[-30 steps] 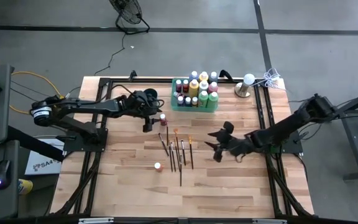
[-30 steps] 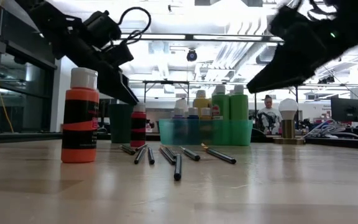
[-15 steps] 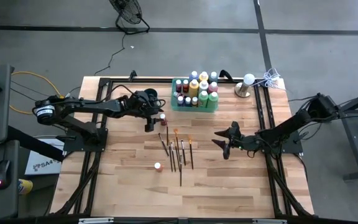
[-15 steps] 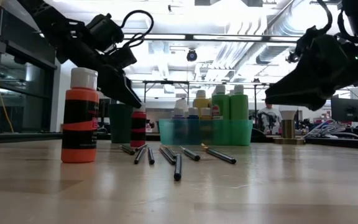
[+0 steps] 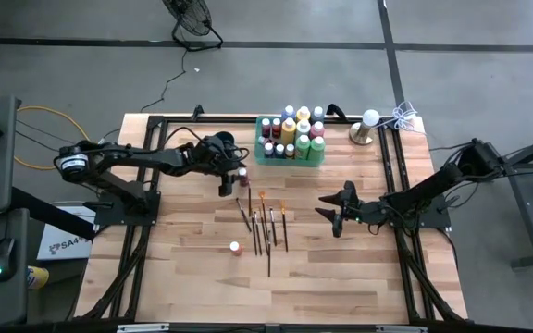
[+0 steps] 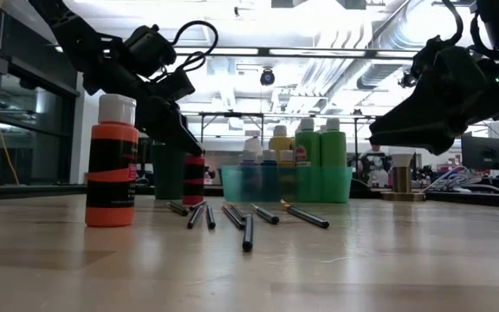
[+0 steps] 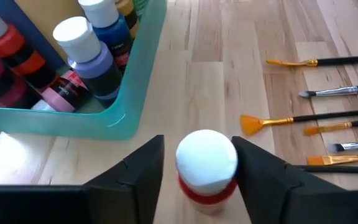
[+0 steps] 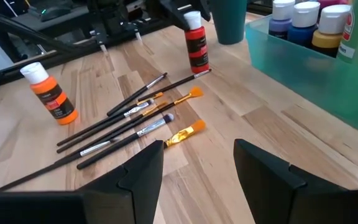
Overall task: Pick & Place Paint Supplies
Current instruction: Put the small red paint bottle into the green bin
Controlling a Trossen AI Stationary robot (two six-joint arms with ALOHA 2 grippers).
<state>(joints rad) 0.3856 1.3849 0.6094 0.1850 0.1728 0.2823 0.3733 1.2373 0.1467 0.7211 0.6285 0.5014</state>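
Note:
A red paint bottle with a white cap stands upright on the table, below the green tray. My left gripper is open, with one finger on each side of that cap. An orange bottle stands alone nearer the front. Several dark-handled paintbrushes lie flat on the wood between the two bottles. My right gripper hovers open to the right of the brushes with nothing between its fingers. My left gripper reaches the red bottle slanting down from the table's left, its fingers flanking the cap. A gap shows between one finger and the cap. The other finger stands right against the cap's edge; I cannot tell whether it touches. The bottle rests on the table.
The green tray holds several upright bottles. A dark round cup stands just left of it, behind my left gripper. A small lamp and a white cord sit at the far right corner. Bare wood lies along the near edge.
My right gripper has come down toward the table and drawn back a little toward the right edge, rolling as it went, then held still.

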